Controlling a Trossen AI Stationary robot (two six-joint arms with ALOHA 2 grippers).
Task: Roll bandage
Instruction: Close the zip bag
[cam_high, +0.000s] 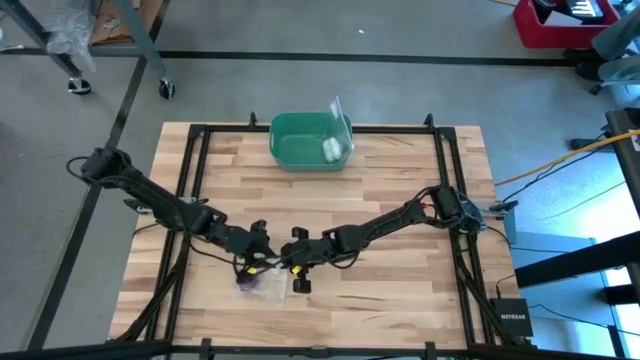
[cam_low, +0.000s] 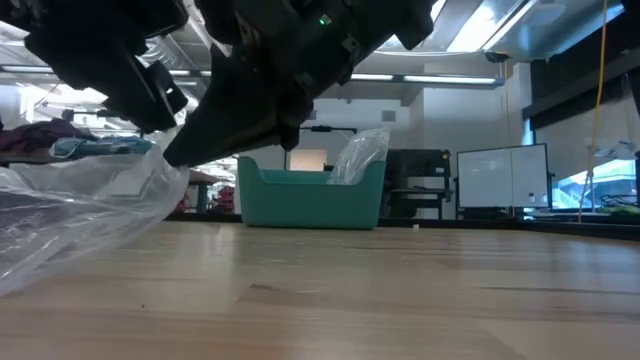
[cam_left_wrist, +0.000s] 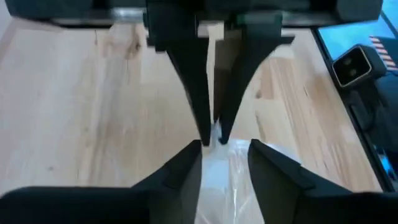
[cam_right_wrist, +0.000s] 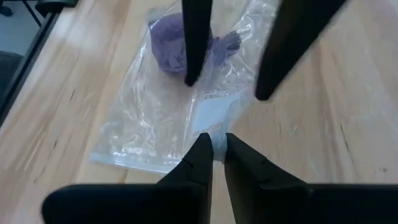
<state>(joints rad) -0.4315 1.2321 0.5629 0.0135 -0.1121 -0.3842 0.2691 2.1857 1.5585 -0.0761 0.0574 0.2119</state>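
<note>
Near the table's front edge, the bandage lies bunched inside a clear plastic bag, not yet rolled. My right gripper pinches the bag's edge; my left gripper hangs spread, holding nothing.

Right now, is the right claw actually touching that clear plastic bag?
Touching. The right wrist view shows the right gripper pinched shut on the edge of the plastic bag, no gap visible.

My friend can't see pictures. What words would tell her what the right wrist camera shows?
A purple bandage sits bunched inside a clear plastic bag lying on a wooden table. The right gripper pinches the bag's near edge with its fingers shut, while the left gripper hangs open above the bag.
</note>
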